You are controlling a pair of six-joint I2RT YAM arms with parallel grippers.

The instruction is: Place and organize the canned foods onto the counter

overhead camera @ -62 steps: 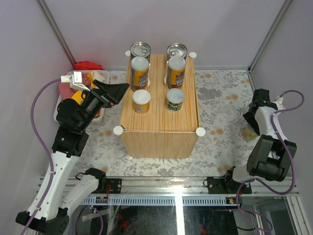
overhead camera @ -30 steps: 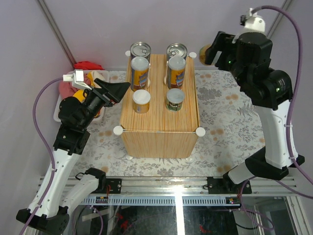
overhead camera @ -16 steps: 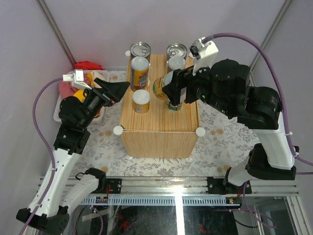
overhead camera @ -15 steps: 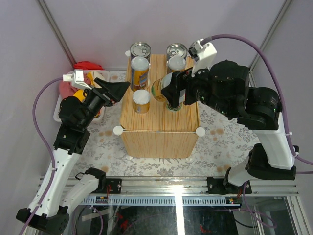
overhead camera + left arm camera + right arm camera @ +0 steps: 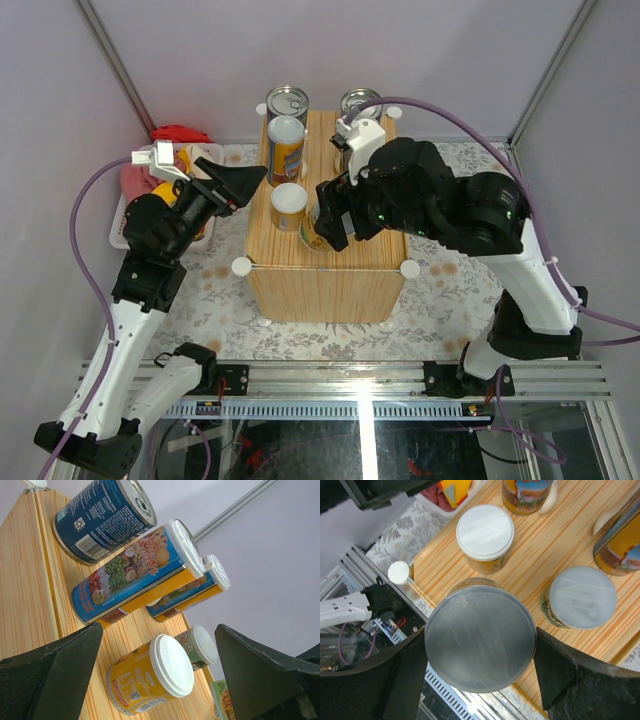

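A: What does the right arm [image 5: 440,205] cover from above?
B: The counter's [image 5: 325,290] right half; only the far silver can's [image 5: 355,100] rim shows.
A: And the held can [image 5: 480,640]?
B: In the right wrist view, its lid hides nearly all its label. The top edge cuts 1 tall can [image 5: 527,495], the right edge a 2nd tall can [image 5: 620,540].

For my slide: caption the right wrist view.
Right gripper holds a grey-lidded can over the counter, beside a white-lidded can.
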